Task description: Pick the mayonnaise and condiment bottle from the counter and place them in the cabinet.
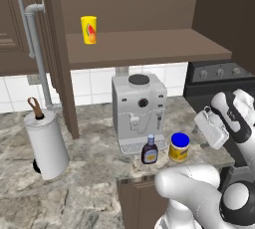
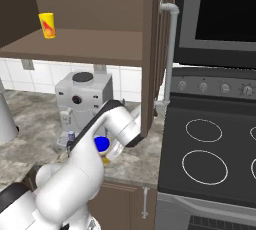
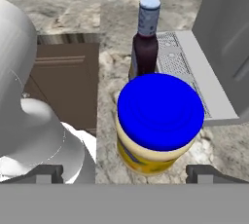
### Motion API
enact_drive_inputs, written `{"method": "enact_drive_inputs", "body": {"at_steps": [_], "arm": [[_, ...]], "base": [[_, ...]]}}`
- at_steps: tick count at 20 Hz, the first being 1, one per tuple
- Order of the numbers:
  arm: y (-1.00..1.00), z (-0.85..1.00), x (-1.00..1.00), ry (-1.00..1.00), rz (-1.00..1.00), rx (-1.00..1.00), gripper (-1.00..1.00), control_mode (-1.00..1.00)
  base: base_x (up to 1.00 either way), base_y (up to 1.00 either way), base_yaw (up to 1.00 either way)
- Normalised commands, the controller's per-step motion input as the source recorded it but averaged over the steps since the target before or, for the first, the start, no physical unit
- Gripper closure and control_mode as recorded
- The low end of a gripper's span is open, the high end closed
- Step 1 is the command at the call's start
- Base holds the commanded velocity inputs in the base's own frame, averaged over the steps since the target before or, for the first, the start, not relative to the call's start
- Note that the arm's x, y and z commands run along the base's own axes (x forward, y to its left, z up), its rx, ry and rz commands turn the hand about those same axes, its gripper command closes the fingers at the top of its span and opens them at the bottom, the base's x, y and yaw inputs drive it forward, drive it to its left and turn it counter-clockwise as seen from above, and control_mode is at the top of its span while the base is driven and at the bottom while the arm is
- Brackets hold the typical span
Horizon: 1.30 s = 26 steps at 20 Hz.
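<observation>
Jars: one mayonnaise jar, short and yellow with a wide blue lid, is standing on the counter close to its front edge.
Bottles: one condiment bottle, small and dark brown with a pale cap, is standing just beside the jar, on the jar's left in the left base view, also near the front edge.
Cups: one yellow cup with a red-orange mark is sitting on the shelf of the cabinet, toward the shelf's left end.
Machines: one grey coffee machine is standing behind the jar and bottle, its tray reaching out toward them.
Paper roll: one white paper towel roll is standing on the counter's left part, well apart from the jar.
Writing: the bottle is wearing a white label and the jar a faint one, but the words are too blurry to read.
Gripper: the gripper is hanging above and to the right of the jar with its fingers spread wide, one tip on each side of the jar in the hand view, holding nothing.
Open room: most of the shelf to the right of the cup is lying bare; the counter's front edge is running just in front of the jar, and a stove is sitting past the counter's right end.
</observation>
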Motion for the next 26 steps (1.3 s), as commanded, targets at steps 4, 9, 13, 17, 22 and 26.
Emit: {"method": "enact_drive_inputs", "body": {"at_steps": [4,9,13,17,22,26], "arm": [[0.10,-0.09,0.13,0.00,0.00,0.06,-1.00,-1.00],[0.00,-0.13,0.23,0.00,0.00,0.04,-1.00,-1.00],[0.02,-0.09,0.18,0.00,0.00,0.03,-1.00,-1.00],[0.08,-0.06,0.09,0.00,0.01,0.03,-1.00,-1.00],[0.13,-0.11,0.05,0.00,0.03,0.05,-1.00,-1.00],[0.13,-0.15,0.06,0.00,0.04,0.05,-1.00,-1.00]], "base": [[0.00,0.00,0.00],[0.00,0.00,0.00],[0.00,0.00,0.00],[0.00,0.00,0.00],[0.00,0.00,0.00],[0.00,0.00,0.00]]}}
